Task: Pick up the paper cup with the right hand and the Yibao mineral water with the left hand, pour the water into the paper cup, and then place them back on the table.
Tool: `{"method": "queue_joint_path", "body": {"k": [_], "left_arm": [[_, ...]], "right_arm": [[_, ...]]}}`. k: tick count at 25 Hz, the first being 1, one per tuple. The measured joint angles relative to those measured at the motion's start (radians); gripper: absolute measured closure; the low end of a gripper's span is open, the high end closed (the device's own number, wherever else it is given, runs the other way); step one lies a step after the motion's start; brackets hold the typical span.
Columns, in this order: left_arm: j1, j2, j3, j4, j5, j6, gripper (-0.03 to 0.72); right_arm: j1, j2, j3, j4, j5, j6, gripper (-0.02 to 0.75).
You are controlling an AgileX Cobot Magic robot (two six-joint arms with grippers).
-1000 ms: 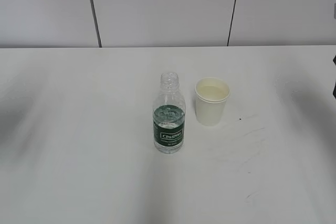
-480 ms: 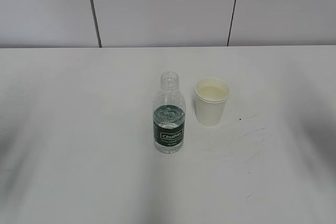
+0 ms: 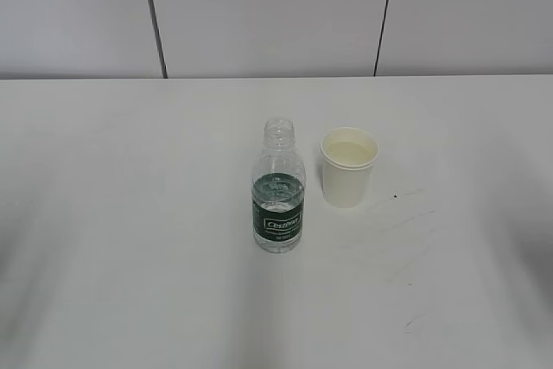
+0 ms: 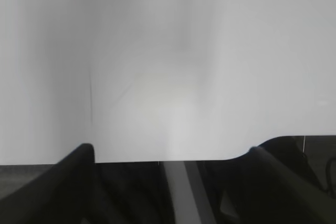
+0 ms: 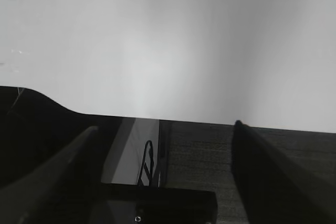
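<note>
The bottle (image 3: 278, 200) is seen standing upright near the middle of the table (image 3: 130, 213) in the exterior view, capless, with some water inside it. The cup (image 3: 349, 167) stands upright at about 2 o'clock from the bottle, just beside it but not touching, its cream inside open to view. A dark green label with a white logo is wrapped around the bottle's lower half; the white lettering is too small to be read with certainty. Faint scuff marks and a small dark speck are seen on the tabletop at about 4 o'clock from the cup. Behind the table a pale wall (image 3: 268, 15) is divided by two dark vertical seams. Nothing stands between the camera and the two items, and neither arm is seen in the exterior view. In the left wrist view the left hand (image 4: 170, 182) is shown at the near table edge, its two dark fingers (image 4: 58, 182) spread well apart with nothing between them, over bare white tabletop. In the right wrist view the right hand (image 5: 163, 174) is likewise shown with its fingers (image 5: 273, 171) apart and empty, at the table edge, with a dark floor and a cable below.
</note>
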Motion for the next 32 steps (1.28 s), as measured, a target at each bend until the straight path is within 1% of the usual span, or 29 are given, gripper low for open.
{"method": "queue_joint_path", "body": {"k": [8, 14, 22, 32], "left_arm": [[0.0, -0.195, 0.007, -0.004, -0.015, 0.003, 0.156], [0.0, -0.373, 0.063, 0.011, -0.055, 0.003, 0.156], [0.0, -0.557, 0.079, 0.015, -0.062, 0.003, 0.156], [0.0, -0.722, 0.079, 0.015, -0.056, 0.003, 0.156]], "right_arm": [[0.0, -0.153, 0.109, 0.011, -0.007, -0.001, 0.148], [0.0, -0.296, 0.174, 0.016, -0.042, -0.001, 0.15], [0.0, -0.495, 0.278, 0.023, -0.071, -0.001, 0.196], [0.0, -0.677, 0.28, 0.032, -0.078, -0.001, 0.204]]}}
